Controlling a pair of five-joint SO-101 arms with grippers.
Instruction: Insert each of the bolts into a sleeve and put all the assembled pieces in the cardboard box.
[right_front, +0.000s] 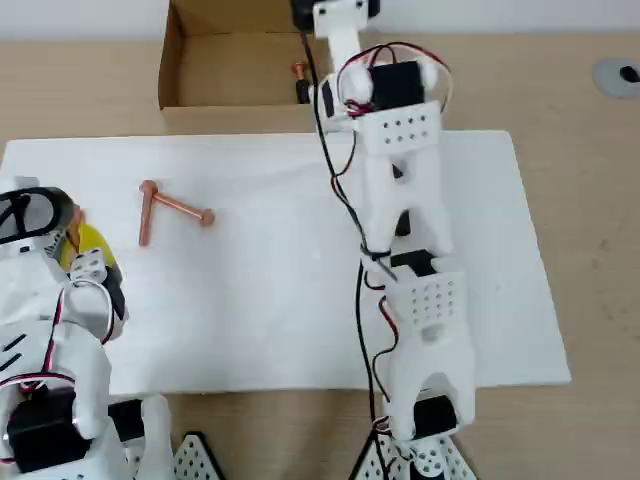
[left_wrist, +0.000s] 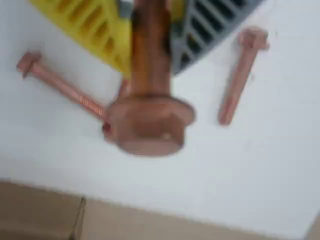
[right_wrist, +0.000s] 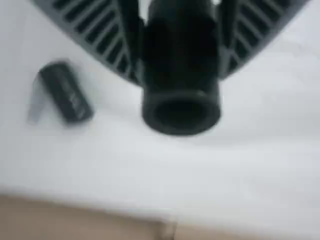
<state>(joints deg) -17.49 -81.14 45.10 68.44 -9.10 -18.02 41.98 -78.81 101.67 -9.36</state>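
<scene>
Copper bolt (left_wrist: 150, 125) clamped in left gripper (left_wrist: 150, 45), head toward camera; black sleeve (right_wrist: 181, 95) pinched in right gripper (right_wrist: 180, 30); three loose bolts, spare sleeve (right_wrist: 65, 92) flat on white mat (left_wrist: 200, 175)

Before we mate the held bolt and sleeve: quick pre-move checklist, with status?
1. Left tool shut on bolt: ok, the head sticks out free.
2. Right tool shut on sleeve: ok, the open end faces outward.
3. Sleeve bore unobstructed: cannot tell, the inside is dark.
4. Bolt lined up with sleeve: not ok, the tools are well apart over the white mat.
5. Loose bolts out of the way: ok, all three lie on the mat near the left tool.
6. Cardboard box open: ok, one copper piece is inside.
</scene>
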